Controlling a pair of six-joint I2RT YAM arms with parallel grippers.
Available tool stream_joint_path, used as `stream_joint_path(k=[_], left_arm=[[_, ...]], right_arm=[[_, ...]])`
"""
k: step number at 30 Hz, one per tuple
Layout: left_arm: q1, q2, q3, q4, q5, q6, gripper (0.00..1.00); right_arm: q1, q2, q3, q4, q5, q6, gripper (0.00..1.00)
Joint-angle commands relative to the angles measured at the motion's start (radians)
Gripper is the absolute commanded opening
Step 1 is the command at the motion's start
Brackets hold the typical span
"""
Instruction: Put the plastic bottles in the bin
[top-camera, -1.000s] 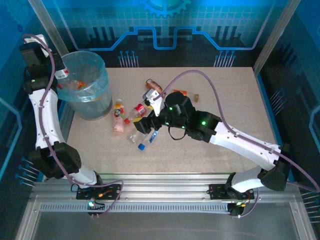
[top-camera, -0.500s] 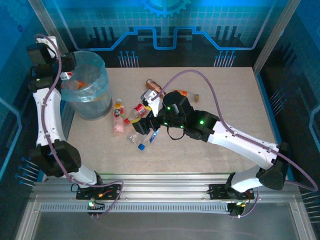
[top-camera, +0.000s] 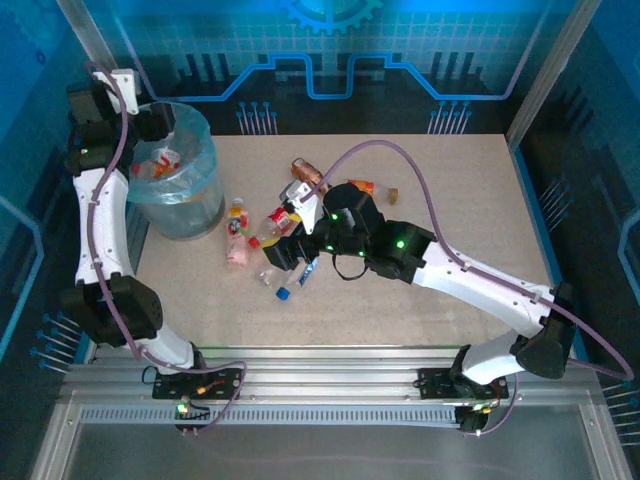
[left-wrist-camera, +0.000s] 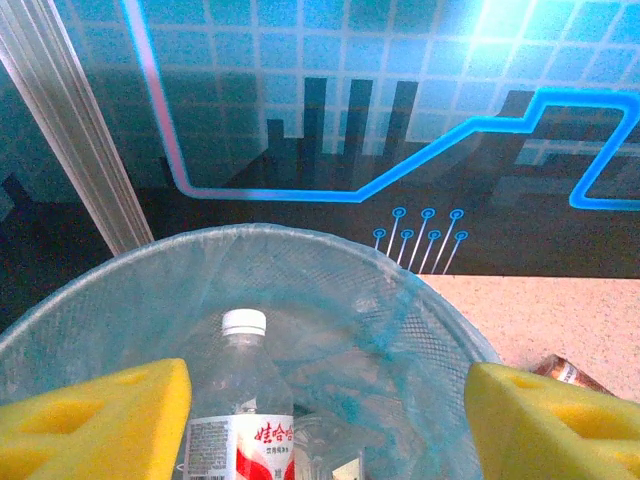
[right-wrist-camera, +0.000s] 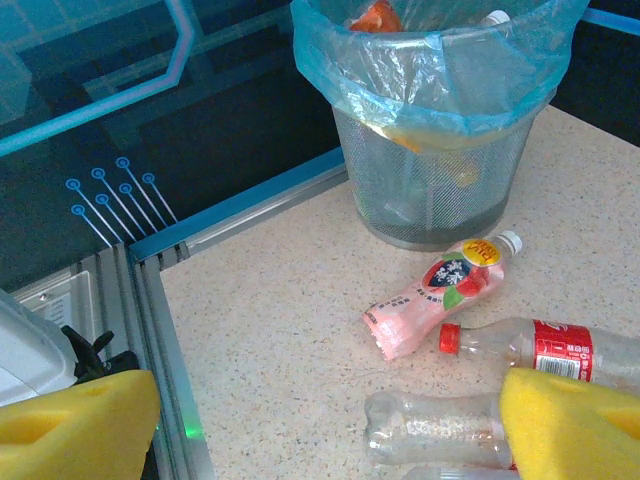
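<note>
Seen from above, the bin (top-camera: 195, 205) stands at the upper left of the frame, on the corner of the tabletop (top-camera: 450, 200), and already has some bottles in it. The left claw (top-camera: 152, 125) hangs over its left rim. The plastic bottles (top-camera: 262, 240) outside the bin lie in a loose group at the middle of the frame, just right of it. A brown bottle (top-camera: 305, 170) and an orange bottle (top-camera: 372, 187) lie a little higher. The right claw (top-camera: 283, 250) is high over the group.

In the left wrist view, the yellow pads (left-wrist-camera: 100, 420) sit in the two lower corners, wide apart, with nothing gripped between them. Under them is the open mouth of the bin (lined with a pale blue-green bag). Inside lies a clear bottle (left-wrist-camera: 240, 400) with a white cap and a red-and-white label.

In the right wrist view, the foam pads (right-wrist-camera: 570, 420) are also wide apart and hold nothing. The bin is at the upper right. Below it on the tabletop lie a pink bottle (right-wrist-camera: 430, 300), a red-capped bottle (right-wrist-camera: 540, 345) and a crushed bottle (right-wrist-camera: 440, 425), the last one just beside the right pad.
</note>
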Motion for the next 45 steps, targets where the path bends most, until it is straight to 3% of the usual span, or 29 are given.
stream_joint_path(k=[1,7,14,22,26,29,36,40,45], left_arm=[[0.000,0.005,0.053,-0.043,0.014,-0.027,0.73],[-0.001,-0.012,0.088,-0.062,0.015,-0.051,0.70],[-0.050,-0.099,0.119,-0.088,-0.002,-0.073,0.69],[-0.288,-0.258,-0.022,-0.089,-0.085,-0.005,0.67],[-0.419,-0.320,-0.122,-0.075,-0.122,0.000,0.67],[-0.523,-0.350,-0.190,-0.068,-0.136,0.018,0.67],[-0.688,-0.435,-0.446,-0.021,0.033,0.118,0.73],[-0.710,-0.489,-0.567,-0.024,0.112,0.145,0.75],[-0.710,-0.563,-0.673,0.014,0.089,0.134,0.76]], right_arm=[[0.016,0.001,0.009,0.004,-0.005,0.009,0.89],[0.015,0.011,0.016,0.002,0.003,0.008,0.89],[-0.011,0.041,0.088,-0.120,0.119,0.017,0.88],[-0.194,0.069,0.106,-0.284,0.144,0.173,0.85],[-0.353,0.100,0.081,-0.372,0.066,0.338,0.83],[-0.397,0.125,0.048,-0.392,0.039,0.410,0.82],[-0.291,0.211,-0.045,-0.350,0.064,0.567,0.85],[-0.193,0.285,-0.069,-0.316,0.083,0.649,0.87],[-0.108,0.373,-0.070,-0.274,0.104,0.735,0.91]])
